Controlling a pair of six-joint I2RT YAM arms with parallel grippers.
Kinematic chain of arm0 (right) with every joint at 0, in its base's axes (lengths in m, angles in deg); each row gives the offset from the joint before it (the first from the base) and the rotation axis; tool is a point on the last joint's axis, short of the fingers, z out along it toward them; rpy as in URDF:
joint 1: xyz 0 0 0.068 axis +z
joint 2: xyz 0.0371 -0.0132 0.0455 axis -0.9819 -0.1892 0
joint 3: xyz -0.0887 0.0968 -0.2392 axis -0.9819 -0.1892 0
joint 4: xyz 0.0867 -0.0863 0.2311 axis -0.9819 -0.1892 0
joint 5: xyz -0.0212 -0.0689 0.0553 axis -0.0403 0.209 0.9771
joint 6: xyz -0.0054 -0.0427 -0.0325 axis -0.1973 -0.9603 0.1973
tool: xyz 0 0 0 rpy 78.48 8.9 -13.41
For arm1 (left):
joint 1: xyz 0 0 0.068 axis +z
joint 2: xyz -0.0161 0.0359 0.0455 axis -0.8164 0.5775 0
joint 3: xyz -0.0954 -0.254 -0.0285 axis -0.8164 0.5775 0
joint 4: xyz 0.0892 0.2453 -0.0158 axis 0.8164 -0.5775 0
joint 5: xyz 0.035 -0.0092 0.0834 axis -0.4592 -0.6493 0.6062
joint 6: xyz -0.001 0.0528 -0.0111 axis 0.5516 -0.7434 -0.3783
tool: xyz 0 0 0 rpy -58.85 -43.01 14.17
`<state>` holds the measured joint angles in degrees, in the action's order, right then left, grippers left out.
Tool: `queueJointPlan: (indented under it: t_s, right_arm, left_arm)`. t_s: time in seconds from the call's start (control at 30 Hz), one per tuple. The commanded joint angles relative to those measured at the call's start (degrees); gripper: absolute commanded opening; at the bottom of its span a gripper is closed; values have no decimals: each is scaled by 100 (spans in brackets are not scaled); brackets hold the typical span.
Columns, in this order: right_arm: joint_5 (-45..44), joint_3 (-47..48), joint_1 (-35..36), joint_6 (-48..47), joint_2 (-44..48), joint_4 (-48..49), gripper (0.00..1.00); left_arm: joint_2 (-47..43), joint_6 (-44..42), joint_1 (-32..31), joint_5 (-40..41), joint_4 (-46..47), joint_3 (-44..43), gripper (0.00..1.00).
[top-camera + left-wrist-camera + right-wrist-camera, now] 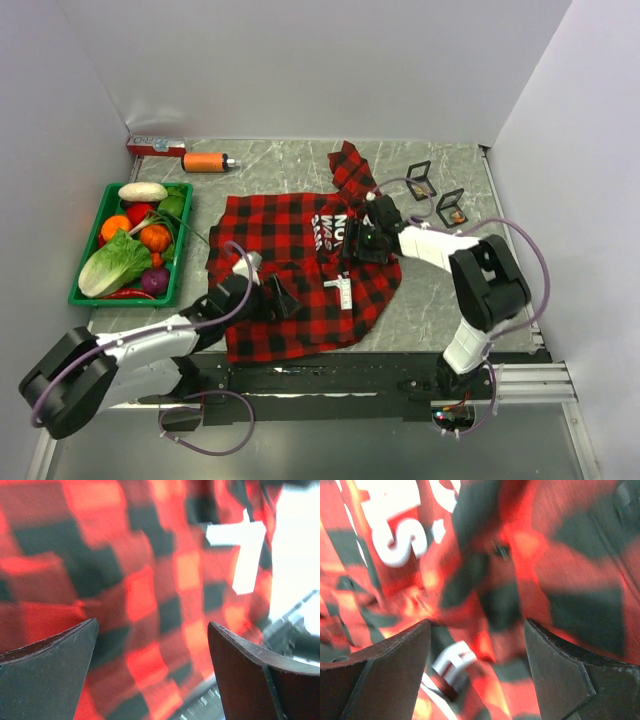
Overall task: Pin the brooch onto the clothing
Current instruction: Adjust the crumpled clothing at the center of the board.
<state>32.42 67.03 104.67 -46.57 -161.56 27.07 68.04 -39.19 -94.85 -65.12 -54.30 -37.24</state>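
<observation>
A grey marbled surface [430,300], closed in by plain white walls, is seen from the top view. The shirt [290,265] is spread across its middle, close to the near edge, with one sleeve thrown up toward the far edge. A green crate [88,298] of vegetables is set along the left edge, an orange bottle [205,161] lies by the far edge, and two small black boxes [420,181] are placed near the far right corner. The left arm is stretched low from the near left corner, and the left pincer [283,302] is laid over the near part of the shirt. The right arm is folded at the elbow, so that the right pincer [358,248] is brought down beside the white lettering [330,232] on the chest.

In the left wrist view, the left pincer [152,625] is shown spread wide with nothing held. Plaid cloth and a white label [247,555] are seen beyond it.

In the right wrist view, the right pincer [477,625] is likewise parted wide and empty, close above rumpled cloth and the lettering [395,525].

No brooch can be made out in either pincer or on the cloth. The pinning is therefore judged not yet begun, and the chest area seems to be under preparation. The next move is judged to call for the brooch to be fetched, possibly from the boxes, and carried to the chest.
</observation>
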Motion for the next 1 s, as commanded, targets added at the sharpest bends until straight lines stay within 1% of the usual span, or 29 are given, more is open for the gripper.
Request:
queueJointPlan:
  t_s: [0.0, 0.13, 0.17, 0.23, 0.27, 0.3, 0.33, 0.4, 0.43, 0.5, 0.57, 0.6, 0.63, 0.67, 0.73, 0.77, 0.8, 0.87, 0.97]
  right_arm:
    - [-53, 912, -141, -233, -488, -249, 81]
    - [-149, 1738, -150, -374, -1173, -592, 81]
    - [-167, 2079, -141, -383, -1297, -680, 81]
    - [-176, 2362, -159, -392, -1604, -865, 81]
    - [-158, 2564, -150, -392, -1675, -909, 81]
    - [-97, 2644, -150, -401, -1711, -944, 81]
    - [-71, 2706, -141, -383, -1711, -962, 81]
    - [-35, 2750, -141, -401, -1598, -970, 81]
    - [-44, 2742, -141, -435, -1406, -962, 81]
    - [-96, 2610, -133, -480, -1124, -953, 81]
    - [-245, 2339, -115, -550, -606, -962, 81]
    - [-342, 2215, -80, -559, -412, -979, 82]
    - [-508, 2066, -71, -550, -19, -971, 82]
    - [-588, 1751, -62, -533, 159, -971, 82]
    - [-746, 1442, -80, -471, 624, -970, 82]
    - [-973, 1188, -71, -454, 748, -1049, 82]
    - [-1054, 1081, -80, -445, 845, -1093, 82]
    - [-1509, 862, -89, -436, 1004, -1259, 81]
    - [-1713, 633, -141, -375, 979, -1340, 81]
  left_arm:
    - [-287, 968, -811, 273, -17, 192, 96]
    - [-244, 1093, -1287, 327, 0, 17, 96]
    - [-191, 1093, -1358, 327, 44, -36, 96]
    - [-33, 953, -1525, 335, -7, -272, 96]
    - [-6, 839, -1543, 327, -173, -413, 96]
    - [-6, 568, -1543, 553, -688, -754, 96]
    - [-84, 418, -1543, 790, -920, -932, 97]
    - [-233, -73, -1526, 1072, -1360, -1414, 96]
    - [-400, -207, -1508, 1230, -1771, -1565, 96]
    - [-515, -610, -1263, 1469, -2055, -1829, 96]
    - [-612, -866, -956, 1426, -2310, -2093, 96]
    - [-595, -1067, -554, 1356, -2337, -2128, 96]
    - [-508, -1156, -315, 1294, -2337, -2137, 96]
    - [-437, -1227, 123, 1224, -2320, -2137, 96]
    - [-157, -1385, 460, 1153, -2320, -2181, 96]
    - [-59, -1421, 609, 1196, -2320, -2208, 96]
    - [46, -1499, 637, 1362, -2320, -2304, 96]
    - [354, -1579, 680, 1521, -2311, -2409, 96]
    - [872, -1702, 725, 1671, -2337, -2655, 96]
